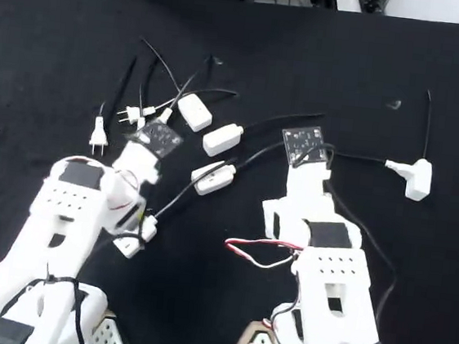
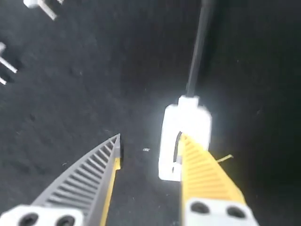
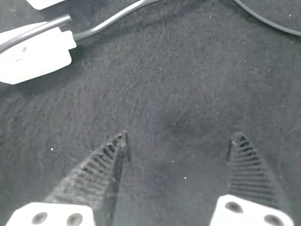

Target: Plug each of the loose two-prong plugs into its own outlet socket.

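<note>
Several white outlet sockets on black cords lie mid-table: one [image 1: 195, 111] at the back, one [image 1: 222, 138] in the middle, one [image 1: 212, 177] nearer. Loose two-prong plugs [image 1: 98, 135] [image 1: 129, 115] lie at the left. My left gripper [image 1: 155, 138] sits among them. In the left wrist view it [image 2: 149, 137] is open, and its yellow finger [image 2: 202, 174] overlaps a white socket [image 2: 186, 127]; plug prongs [image 2: 44, 7] show beyond. My right gripper [image 1: 306, 146] [image 3: 181, 135] is open over bare cloth, with a socket [image 3: 33, 54] off to one side.
A white plug [image 1: 414, 177] on a thin black cord lies at the right. Another white connector [image 1: 136, 240] rests beside the left arm's wrist. Black cords cross the middle of the black cloth [image 1: 372, 64]. Red and white wires run along the right arm.
</note>
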Tool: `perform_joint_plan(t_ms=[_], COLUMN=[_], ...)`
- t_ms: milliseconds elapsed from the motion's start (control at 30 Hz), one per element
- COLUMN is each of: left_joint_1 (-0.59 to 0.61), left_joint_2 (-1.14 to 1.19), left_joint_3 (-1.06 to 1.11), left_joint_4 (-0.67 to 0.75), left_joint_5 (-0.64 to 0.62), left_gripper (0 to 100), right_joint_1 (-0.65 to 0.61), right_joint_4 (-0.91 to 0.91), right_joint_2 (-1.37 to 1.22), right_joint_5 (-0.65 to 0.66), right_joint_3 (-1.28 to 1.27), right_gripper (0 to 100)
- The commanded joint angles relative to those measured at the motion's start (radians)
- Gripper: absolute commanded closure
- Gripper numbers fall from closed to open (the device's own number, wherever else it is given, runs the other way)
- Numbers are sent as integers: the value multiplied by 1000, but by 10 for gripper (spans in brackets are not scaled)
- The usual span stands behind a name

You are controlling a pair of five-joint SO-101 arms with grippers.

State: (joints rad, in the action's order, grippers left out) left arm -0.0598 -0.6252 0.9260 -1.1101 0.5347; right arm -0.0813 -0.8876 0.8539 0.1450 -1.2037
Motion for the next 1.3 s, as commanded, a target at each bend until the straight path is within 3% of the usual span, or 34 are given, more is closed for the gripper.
perform_joint_plan(t_ms=[0,100,233,433,567,733,867,1000,1100,1267], left_joint_1=[-27,-31,-157,-209,-186,-174,-90,64,113,82], left_joint_2=[2,3,26,219,385,460,459,459,459,459], left_joint_3=[-105,-147,-70,36,-102,-254,-289,-321,-335,-475], left_joint_4=[-3,81,235,514,433,250,239,218,193,-44], left_joint_5=[-34,-49,-192,-192,-196,-232,-427,-709,-919,-1235], left_gripper=[805,805,802,804,817,974,969,969,968,966], right_joint_1=[-5,-5,-3,-3,-3,-3,-3,-3,-3,-3], right_joint_4=[9,9,9,9,9,9,9,14,14,14], right_joint_2=[24,28,30,24,24,24,27,30,30,30], right_joint_5=[-6,-6,-9,-11,-11,-8,-8,-8,-8,-6], right_joint_3=[5,5,5,4,4,4,-4,-12,-10,-10], right_gripper=[684,684,684,684,684,684,684,684,684,684])
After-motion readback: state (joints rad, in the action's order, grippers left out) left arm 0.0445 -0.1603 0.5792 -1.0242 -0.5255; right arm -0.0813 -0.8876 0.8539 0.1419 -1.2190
